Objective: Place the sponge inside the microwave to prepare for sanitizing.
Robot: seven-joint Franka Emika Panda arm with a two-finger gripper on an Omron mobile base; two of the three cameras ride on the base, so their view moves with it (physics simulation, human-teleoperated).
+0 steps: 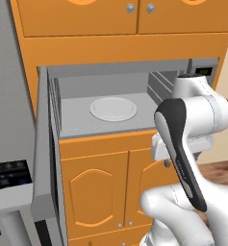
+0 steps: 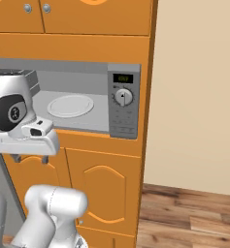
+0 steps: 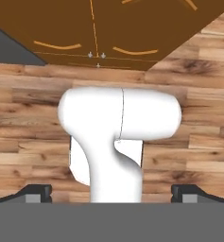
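The white arm's dark two-finger gripper (image 3: 111, 194) hangs empty with jaws spread wide over the wooden floor (image 3: 28, 137), before the grey built-in microwave (image 2: 123, 104) with its bare white round turntable (image 1: 113, 109); the small green sponge, whereabouts untellable, is probably light and squashy, best pinched gently across its narrow middle.

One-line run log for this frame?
grey built-in microwave: door open | white round turntable: bare | gripper: open, nothing held, aimed at wooden floor
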